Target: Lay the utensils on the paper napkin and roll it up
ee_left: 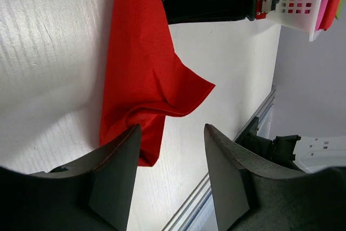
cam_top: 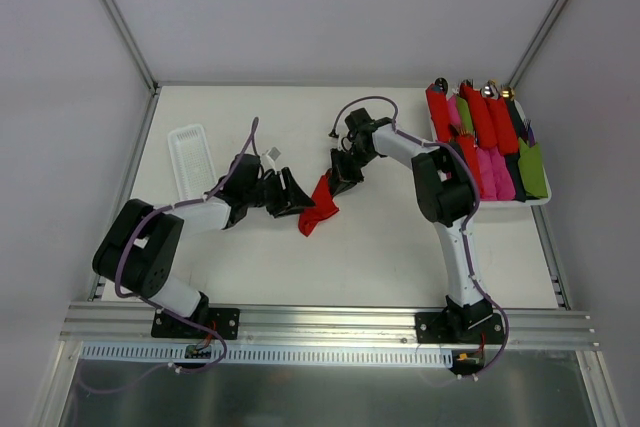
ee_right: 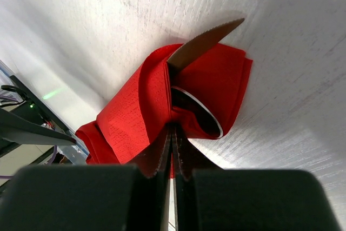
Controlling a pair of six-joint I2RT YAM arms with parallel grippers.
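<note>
The red paper napkin (cam_top: pixel 318 205) lies crumpled and partly rolled at mid-table, between both grippers. In the right wrist view the paper napkin (ee_right: pixel 135 106) is folded around the utensils: a spoon head (ee_right: pixel 212 118) with a shiny rim shows in the open end, and a flat pointed tip (ee_right: pixel 208 40) pokes out beyond it. My right gripper (ee_right: pixel 173 128) (cam_top: pixel 341 178) is shut on a fold of the napkin at its far end. My left gripper (ee_left: pixel 172 133) (cam_top: pixel 292 197) stands open at the near end of the napkin (ee_left: pixel 140 68), whose corner lies beside the left finger (ee_left: pixel 116 171), with nothing between the jaws.
A white tray (cam_top: pixel 545 201) with several red, pink and green rolled bundles stands at the right edge. A white perforated basket (cam_top: pixel 192 159) lies at the back left. A small white piece (cam_top: pixel 272 154) sits behind the left wrist. The metal rail (cam_top: pixel 330 322) runs along the near edge.
</note>
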